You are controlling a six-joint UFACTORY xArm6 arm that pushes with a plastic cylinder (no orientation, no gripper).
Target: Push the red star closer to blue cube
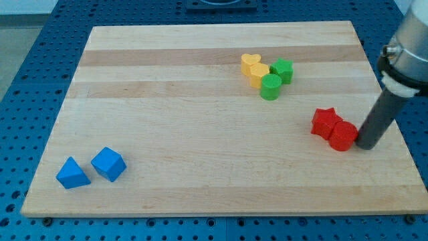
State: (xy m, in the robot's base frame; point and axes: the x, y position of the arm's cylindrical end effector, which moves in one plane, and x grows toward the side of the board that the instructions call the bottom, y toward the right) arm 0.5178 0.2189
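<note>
The red star [325,122] lies at the view's right on the wooden board [200,100]. A second red block [343,136] touches it on its lower right. My tip [366,146] stands just right of that second red block, touching or nearly touching it. The blue cube [108,164] sits far off at the view's bottom left, with a blue triangular block [72,174] beside it on its left.
A cluster sits above the middle right: a yellow heart [251,63], a yellow block [260,74], a green block [282,70] and a green cylinder [271,87]. The board's right edge is close behind my tip.
</note>
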